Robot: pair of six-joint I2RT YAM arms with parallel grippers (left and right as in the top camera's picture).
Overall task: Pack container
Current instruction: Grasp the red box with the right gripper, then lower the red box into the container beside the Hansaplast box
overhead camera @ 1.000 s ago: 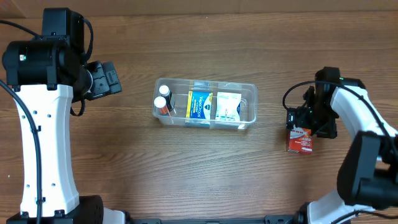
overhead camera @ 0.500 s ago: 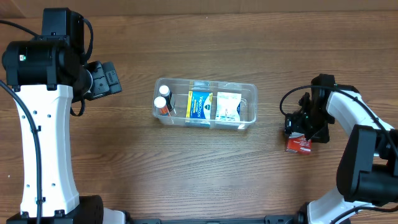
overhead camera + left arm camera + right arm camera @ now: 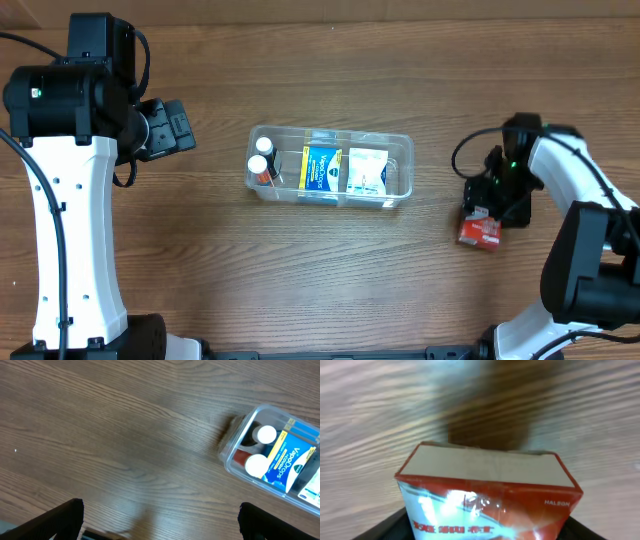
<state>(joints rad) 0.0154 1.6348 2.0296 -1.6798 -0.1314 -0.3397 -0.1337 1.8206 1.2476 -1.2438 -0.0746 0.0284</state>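
The container [image 3: 400, 150] is a clear tub in the middle of the table. It holds two white-capped bottles [image 3: 262, 160], a blue box [image 3: 322, 168] and a white packet [image 3: 366, 170]. It also shows in the left wrist view [image 3: 235, 445] at the right edge. My left gripper [image 3: 168, 128] is open and empty, left of the tub and above bare wood; its fingers [image 3: 160, 525] stand wide apart. My right gripper [image 3: 497, 195] is right of the tub, closing around a red box [image 3: 480, 232] that sits low at the table. The box [image 3: 485, 490] fills the space between its fingers.
The wooden table [image 3: 330, 270] runs all around the tub. My left arm's white link [image 3: 70, 230] stands along the left side and my right arm [image 3: 580, 190] curves in from the right edge.
My right gripper has shifted slightly over the red box, and the box has slid a little toward the front. The left arm and the tub have not moved.
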